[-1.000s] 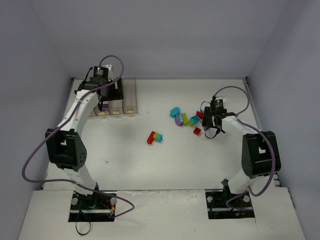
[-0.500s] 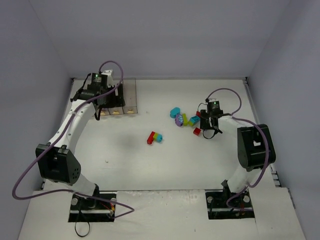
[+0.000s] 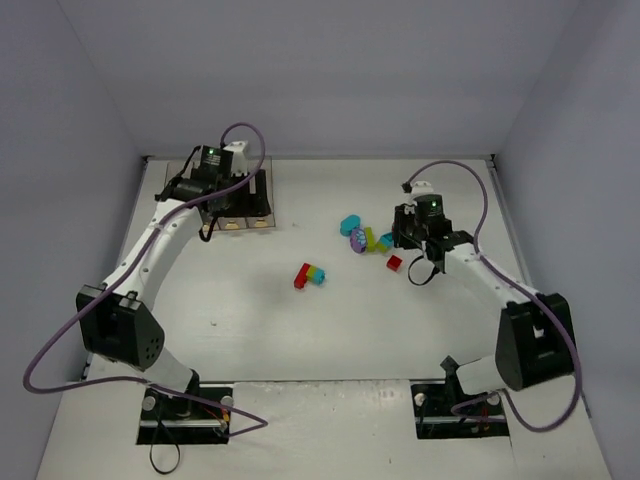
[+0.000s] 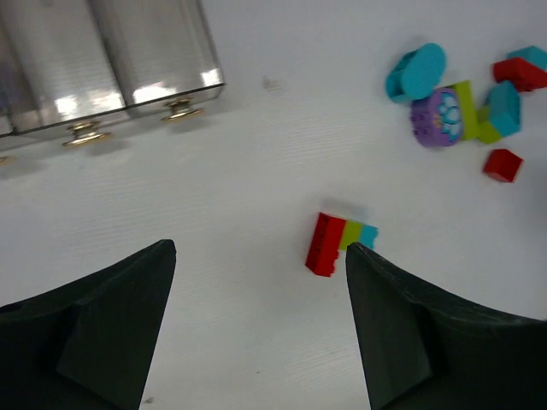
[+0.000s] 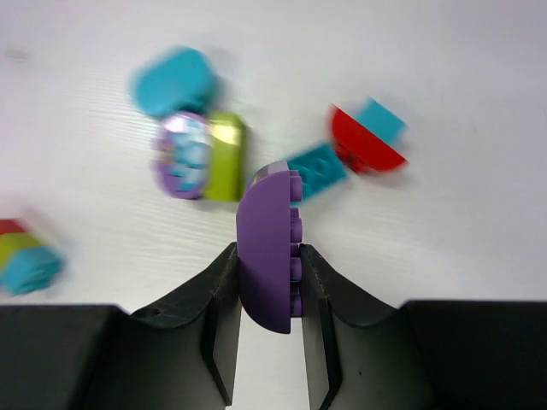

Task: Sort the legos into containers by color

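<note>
My right gripper (image 5: 267,256) is shut on a purple half-round lego (image 5: 269,248) and holds it above the table, near a cluster of legos (image 3: 372,240). The cluster holds a teal piece (image 5: 175,81), a purple round piece (image 5: 181,155), a lime brick (image 5: 224,157), a teal brick (image 5: 314,168) and a red half-round (image 5: 366,147). A small red brick (image 3: 394,262) lies beside them. A red-lime-teal brick (image 4: 339,242) lies alone mid-table. My left gripper (image 4: 261,256) is open and empty by the clear containers (image 4: 128,51), whose row the arm partly hides in the top view (image 3: 232,205).
White walls (image 3: 560,150) close in the table on the left, right and back. The left arm's purple cable (image 3: 250,140) loops above the containers. The right arm's cable (image 3: 470,175) arcs behind its wrist.
My left gripper has moved right along the containers toward their right end. My right arm has swung its elbow out and the gripper has shifted slightly back and left with the purple lego.
</note>
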{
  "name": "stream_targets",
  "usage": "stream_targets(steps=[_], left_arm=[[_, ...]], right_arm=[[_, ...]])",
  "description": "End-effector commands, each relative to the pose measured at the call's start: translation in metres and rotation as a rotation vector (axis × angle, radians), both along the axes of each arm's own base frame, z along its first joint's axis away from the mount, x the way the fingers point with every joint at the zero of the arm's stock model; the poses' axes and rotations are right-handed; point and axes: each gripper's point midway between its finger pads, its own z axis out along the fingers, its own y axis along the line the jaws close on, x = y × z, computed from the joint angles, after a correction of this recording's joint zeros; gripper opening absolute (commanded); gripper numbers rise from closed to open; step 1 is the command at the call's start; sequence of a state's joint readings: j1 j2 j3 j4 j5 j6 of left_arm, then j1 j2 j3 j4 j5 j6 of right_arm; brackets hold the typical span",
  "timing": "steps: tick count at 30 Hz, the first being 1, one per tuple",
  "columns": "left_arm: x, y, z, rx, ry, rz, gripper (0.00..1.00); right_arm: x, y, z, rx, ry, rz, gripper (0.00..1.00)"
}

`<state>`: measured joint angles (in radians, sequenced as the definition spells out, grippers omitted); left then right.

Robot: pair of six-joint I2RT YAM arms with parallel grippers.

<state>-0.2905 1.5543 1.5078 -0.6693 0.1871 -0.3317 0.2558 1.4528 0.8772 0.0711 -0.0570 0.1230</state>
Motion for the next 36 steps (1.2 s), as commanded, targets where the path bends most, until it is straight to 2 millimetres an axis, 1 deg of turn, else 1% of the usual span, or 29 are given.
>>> stream_targets(steps=[1,2,3,4,6,7,8,9,10,12,13,14,17,20,25,28,31,34,36], left_arm=[[0.0,-0.05,0.06,-0.171,-0.111,-0.112,0.74],[-0.004,-0.063,0.064,-0.203,-0.109,-0.138,0.74],[-0.006,-0.071,0.07,-0.234,-0.113,-0.149,0.75],[-0.008,-0.084,0.079,-0.3,-0.115,-0.165,0.75],[-0.015,-0.103,0.09,-0.371,-0.123,-0.199,0.75],[-0.014,-0.113,0.101,-0.433,-0.138,-0.194,0.75],[-0.018,-0.121,0.104,-0.473,-0.13,-0.214,0.75],[-0.019,-0.133,0.114,-0.528,-0.139,-0.226,0.75],[-0.022,-0.139,0.116,-0.551,-0.132,-0.237,0.75],[-0.028,-0.153,0.117,-0.581,-0.117,-0.259,0.75],[-0.028,-0.158,0.122,-0.605,-0.118,-0.259,0.75],[-0.029,-0.163,0.12,-0.619,-0.104,-0.268,0.75],[-0.033,-0.178,0.126,-0.67,-0.093,-0.288,0.75],[-0.037,-0.187,0.121,-0.669,-0.073,-0.294,0.75],[-0.041,-0.193,0.106,-0.653,-0.045,-0.282,0.75],[-0.045,-0.202,0.099,-0.648,-0.038,-0.299,0.74],[-0.047,-0.21,0.091,-0.635,-0.018,-0.315,0.67],[-0.047,-0.216,0.084,-0.623,-0.006,-0.325,0.63],[-0.046,-0.219,0.079,-0.618,0.0,-0.324,0.63]], right_arm=[[0.003,0.045,0.086,0.08,-0.262,0.215,0.0],[0.0,0.052,0.095,0.096,-0.292,0.249,0.0],[-0.004,0.06,0.105,0.109,-0.325,0.288,0.0],[-0.011,0.073,0.119,0.142,-0.38,0.351,0.0],[-0.019,0.085,0.136,0.172,-0.439,0.405,0.0],[-0.025,0.098,0.144,0.19,-0.463,0.444,0.0],[-0.026,0.103,0.15,0.176,-0.488,0.475,0.0],[-0.029,0.109,0.152,0.167,-0.496,0.497,0.0],[-0.033,0.118,0.155,0.163,-0.504,0.518,0.0],[-0.034,0.126,0.164,0.164,-0.524,0.538,0.0],[-0.036,0.13,0.166,0.168,-0.53,0.551,0.0],[-0.038,0.137,0.169,0.175,-0.537,0.568,0.0],[-0.04,0.145,0.172,0.18,-0.543,0.581,0.0],[-0.04,0.145,0.181,0.201,-0.572,0.565,0.0],[-0.041,0.148,0.185,0.223,-0.582,0.57,0.0],[-0.043,0.15,0.189,0.245,-0.59,0.573,0.0],[-0.042,0.152,0.189,0.25,-0.594,0.583,0.0],[-0.044,0.154,0.191,0.281,-0.587,0.575,0.0],[-0.044,0.155,0.191,0.289,-0.588,0.577,0.0]])
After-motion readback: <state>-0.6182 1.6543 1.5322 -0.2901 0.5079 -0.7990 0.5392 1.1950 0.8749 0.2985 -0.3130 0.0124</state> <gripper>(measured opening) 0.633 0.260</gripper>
